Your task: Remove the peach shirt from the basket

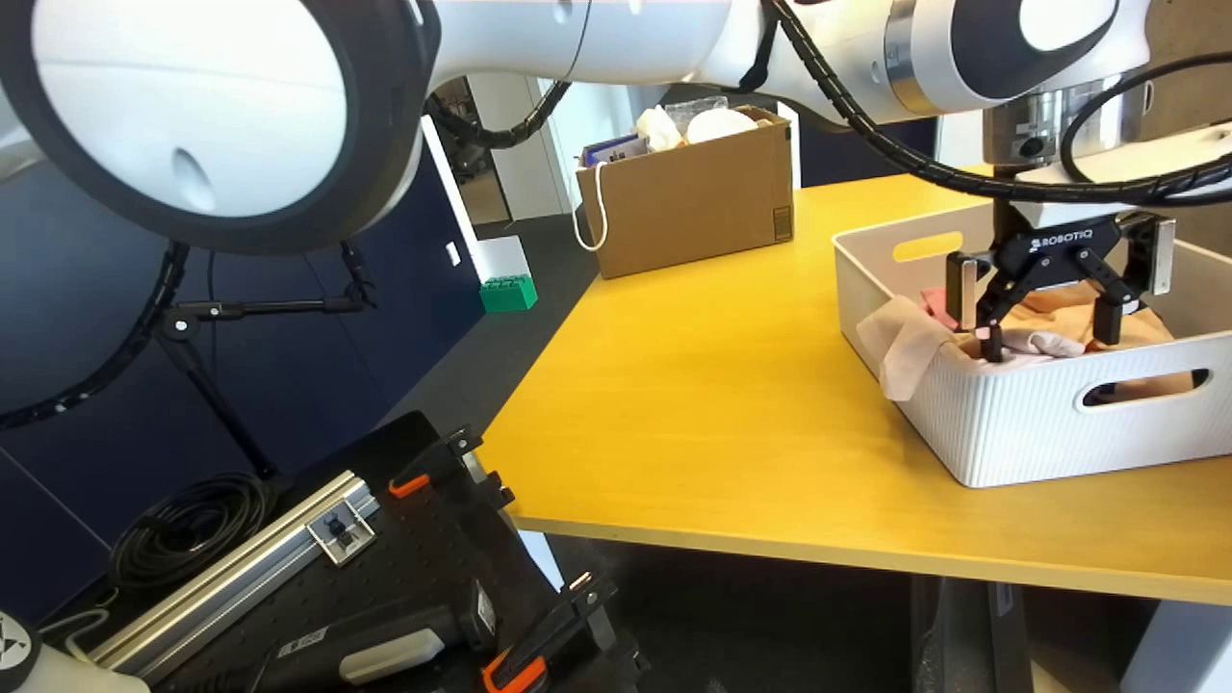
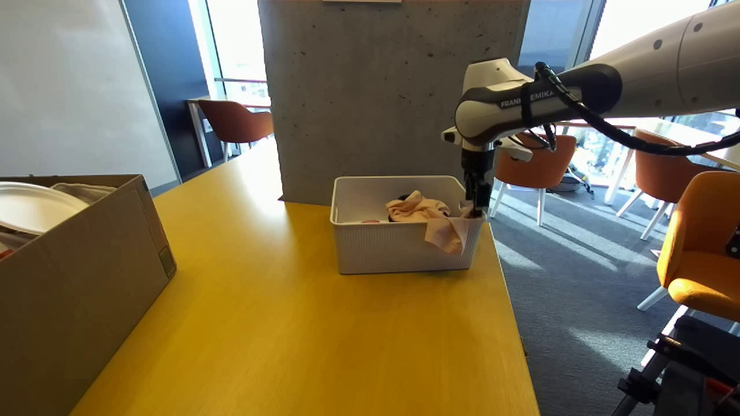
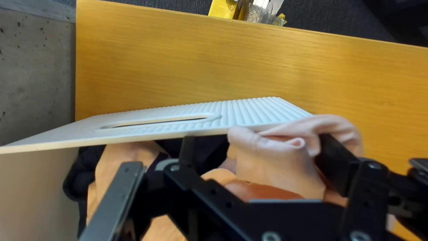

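Note:
The peach shirt lies crumpled in the white ribbed basket (image 1: pixel 1107 423), also seen in an exterior view (image 2: pixel 399 248) and the wrist view (image 3: pixel 247 112). The peach shirt (image 1: pixel 905 346) droops over the rim at one corner; it also shows in an exterior view (image 2: pixel 417 208) and the wrist view (image 3: pixel 277 164). My gripper (image 1: pixel 1049 339) points down into the basket at that corner, also visible in an exterior view (image 2: pixel 477 209). Its fingers are spread, with folded peach cloth between them in the wrist view (image 3: pixel 259 144). One finger touches or nearly touches the cloth.
Dark cloth (image 3: pixel 75 180) lies in the basket beside the shirt. A filled cardboard box (image 1: pixel 693 202) stands on the yellow table (image 1: pixel 674 404). A concrete pillar (image 2: pixel 381 115) rises behind the basket. The basket stands close to the table's edge.

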Controlling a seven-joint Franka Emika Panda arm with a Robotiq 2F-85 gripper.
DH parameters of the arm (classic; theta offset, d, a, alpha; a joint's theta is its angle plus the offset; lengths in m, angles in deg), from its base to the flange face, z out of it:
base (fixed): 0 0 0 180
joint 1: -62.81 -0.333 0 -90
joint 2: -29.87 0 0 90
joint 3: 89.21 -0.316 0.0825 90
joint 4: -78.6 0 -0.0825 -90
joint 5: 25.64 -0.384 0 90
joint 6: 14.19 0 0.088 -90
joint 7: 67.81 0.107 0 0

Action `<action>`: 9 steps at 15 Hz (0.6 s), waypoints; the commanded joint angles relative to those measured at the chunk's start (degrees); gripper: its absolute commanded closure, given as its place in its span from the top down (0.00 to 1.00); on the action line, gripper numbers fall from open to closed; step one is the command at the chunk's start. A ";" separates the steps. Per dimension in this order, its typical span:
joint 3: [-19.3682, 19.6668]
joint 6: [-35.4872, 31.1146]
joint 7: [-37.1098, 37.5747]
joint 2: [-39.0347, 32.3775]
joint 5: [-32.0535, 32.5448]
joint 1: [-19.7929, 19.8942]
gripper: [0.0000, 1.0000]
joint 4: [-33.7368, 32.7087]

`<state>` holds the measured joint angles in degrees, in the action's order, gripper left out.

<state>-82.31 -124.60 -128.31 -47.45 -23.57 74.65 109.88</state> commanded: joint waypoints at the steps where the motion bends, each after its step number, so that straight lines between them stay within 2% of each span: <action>1: 0.07 -1.33 -2.02 -1.89 0.58 -0.46 0.58 -1.84; 8: 0.19 -2.38 -2.83 -2.01 0.32 -0.01 0.05 -1.70; 9: 0.12 -2.02 -2.86 -1.61 0.24 0.08 0.01 -1.51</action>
<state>-82.31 -126.16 -129.93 -48.79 -23.57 74.26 109.82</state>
